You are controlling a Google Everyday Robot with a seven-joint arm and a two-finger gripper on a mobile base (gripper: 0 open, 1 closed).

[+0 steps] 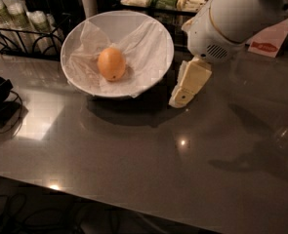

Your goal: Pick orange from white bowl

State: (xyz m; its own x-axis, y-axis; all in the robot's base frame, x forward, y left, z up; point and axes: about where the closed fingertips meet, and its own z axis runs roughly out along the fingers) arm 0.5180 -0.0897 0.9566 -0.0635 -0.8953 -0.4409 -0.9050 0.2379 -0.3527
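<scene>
Gripper (185, 94), right of centre, low beside the white bowl (85, 23), spread wide; orange (111, 64) lies in bowl, upper left; best raised over rim, then lowered squarely around fruit

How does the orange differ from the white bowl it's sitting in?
The orange is small, smooth and orange-yellow; the white bowl is far wider, white and lined with a crinkled liner. The orange is a solid oval; the white bowl is an open, shallow dish holding it. Both are rounded. The gripper hangs beside the bowl, outside it.
</scene>
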